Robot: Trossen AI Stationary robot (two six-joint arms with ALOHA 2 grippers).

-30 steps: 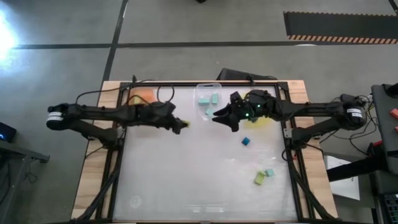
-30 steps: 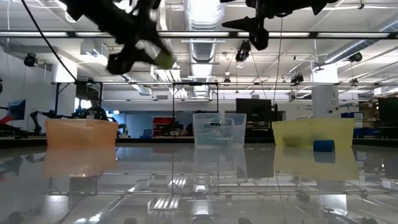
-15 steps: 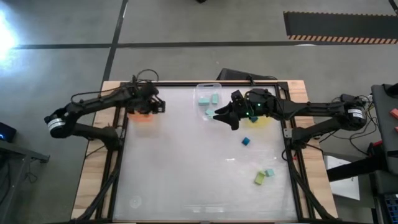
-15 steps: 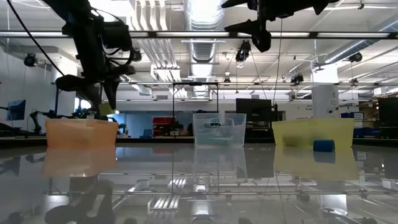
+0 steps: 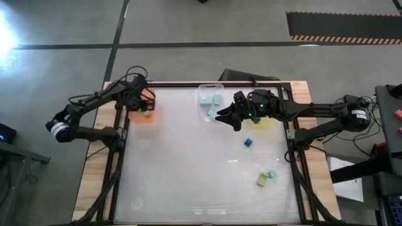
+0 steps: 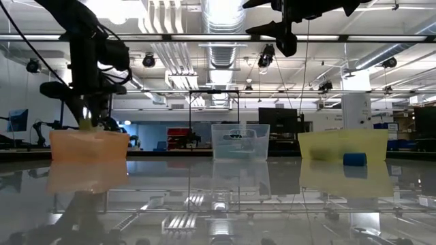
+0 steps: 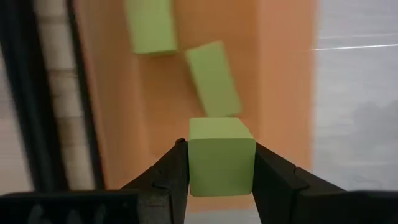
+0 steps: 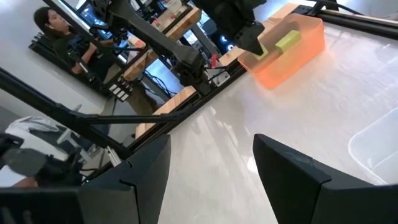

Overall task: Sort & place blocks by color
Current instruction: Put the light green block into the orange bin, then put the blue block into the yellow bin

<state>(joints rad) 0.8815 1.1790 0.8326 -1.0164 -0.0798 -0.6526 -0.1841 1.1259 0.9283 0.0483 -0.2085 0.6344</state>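
My left gripper hangs over the orange tray, shut on a yellow-green block. Two more yellow-green blocks lie on the tray floor below it. In the low view the gripper stands just above the tray's rim. My right gripper is open and raised beside the clear tray, which holds teal blocks. A blue block, a yellow-green one and a teal one rest flat on the table. My left gripper pinches the yellow-green block by two opposite side faces, one finger on each side. The fingers come from above, pointing down into the orange tray. The block is lifted clear of the tray floor and sits square between the fingers.
The yellow tray stands at the far right and holds a blue block. All three trays line the table's far edge. The near half of the table holds a yellow-green block and a teal one. A person shows beyond the table.
My left gripper has swung from the table's middle toward the far left, carrying the yellow-green block, turned its fingers downward and come down over the orange tray. It has stayed shut on the block.
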